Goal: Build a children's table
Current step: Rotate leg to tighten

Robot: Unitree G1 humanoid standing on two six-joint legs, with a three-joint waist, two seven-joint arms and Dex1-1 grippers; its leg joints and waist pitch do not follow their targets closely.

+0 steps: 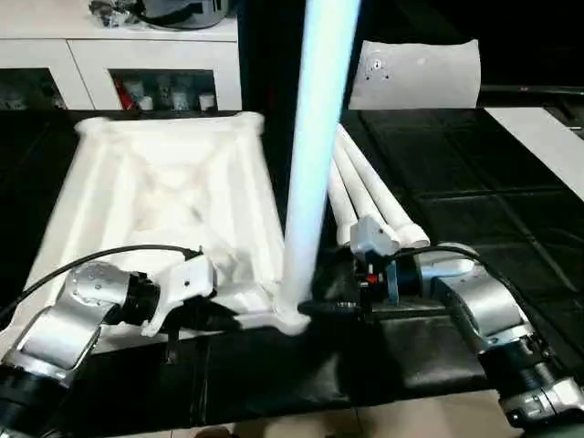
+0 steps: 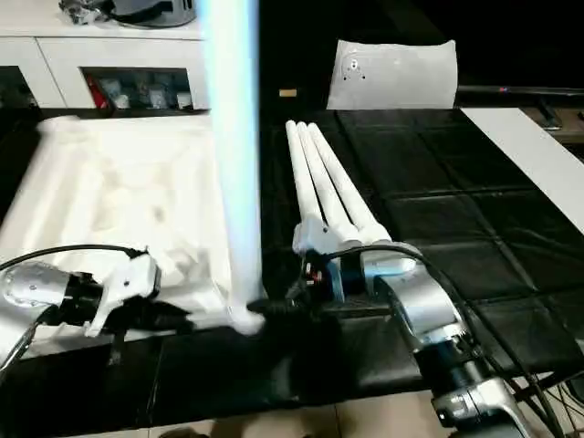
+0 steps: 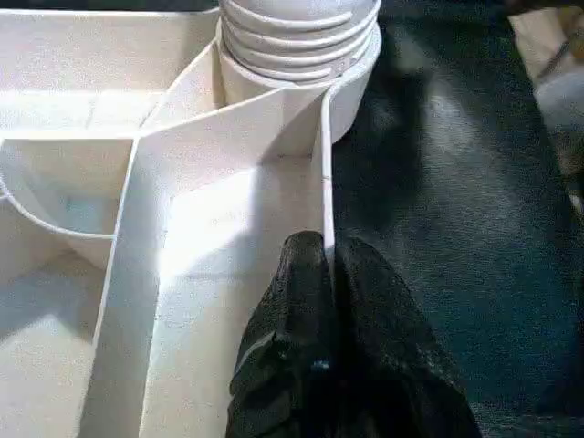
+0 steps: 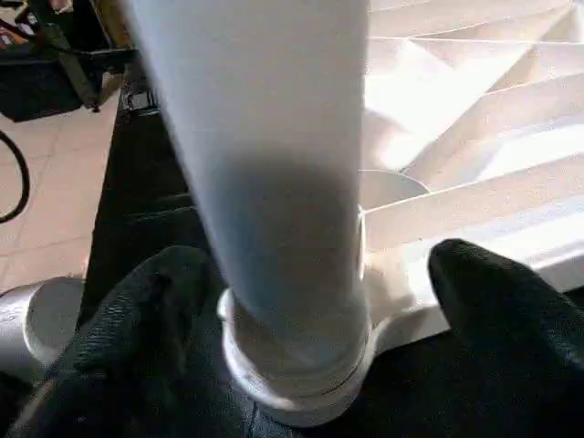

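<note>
The children's table top [image 1: 164, 192] lies upside down on the black work surface, ribbed underside up. One white leg [image 1: 315, 137] stands upright in the near right corner socket [image 1: 292, 319]. Three more legs [image 1: 370, 192] lie side by side on the surface to the right of the top. My left gripper [image 3: 328, 255] is shut on the thin rim wall of the top's near edge, just left of that socket. My right gripper [image 4: 319, 265] is open, one black finger [image 4: 502, 310] on each side of the upright leg's base.
A white cabinet [image 1: 137, 55] with shelves stands behind the work surface at the back left. A white sheet [image 1: 420, 73] stands at the back right and a white board [image 1: 547, 137] runs along the right. The surface's front edge [image 1: 301, 406] lies close below my grippers.
</note>
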